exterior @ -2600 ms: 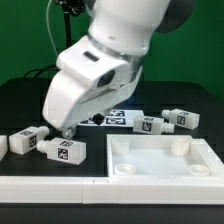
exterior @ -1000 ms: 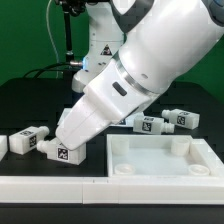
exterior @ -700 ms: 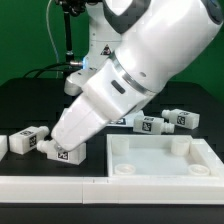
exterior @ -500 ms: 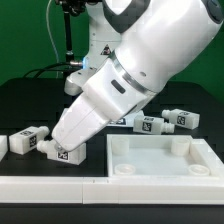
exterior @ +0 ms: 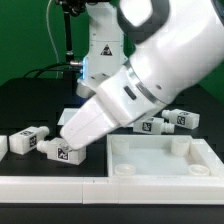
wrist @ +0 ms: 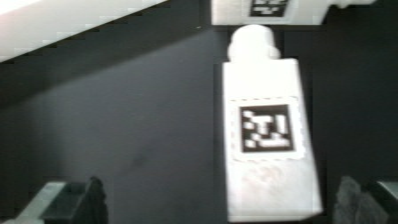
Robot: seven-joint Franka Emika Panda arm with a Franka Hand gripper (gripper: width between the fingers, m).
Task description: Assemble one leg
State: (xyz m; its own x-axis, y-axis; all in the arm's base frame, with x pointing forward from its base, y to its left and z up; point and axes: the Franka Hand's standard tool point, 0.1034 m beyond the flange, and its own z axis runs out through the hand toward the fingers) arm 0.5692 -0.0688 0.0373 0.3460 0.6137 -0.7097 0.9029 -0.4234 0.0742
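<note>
A leg (exterior: 63,152), a small white oblong block with a square tag, lies on the black table at the exterior view's front left. In the wrist view the leg (wrist: 267,130) lies lengthwise with its round peg (wrist: 254,40) pointing away from the jaws. My gripper (exterior: 64,141) hangs low over it. In the wrist view the gripper (wrist: 217,203) is open, and its dark fingertips (wrist: 71,200) stand on either side of the leg's flat end, which is closer to one finger. I cannot tell whether they touch it.
A second leg (exterior: 28,140) lies just to the exterior view's left of the first. Two more legs (exterior: 150,124) (exterior: 181,118) lie at the right behind the large white rimmed panel (exterior: 160,158). A white ledge (exterior: 50,186) runs along the front.
The arm's upper part has swung to the exterior view's right and its wrist has tilted. The gripper end stays low over the same leg, which has not moved.
</note>
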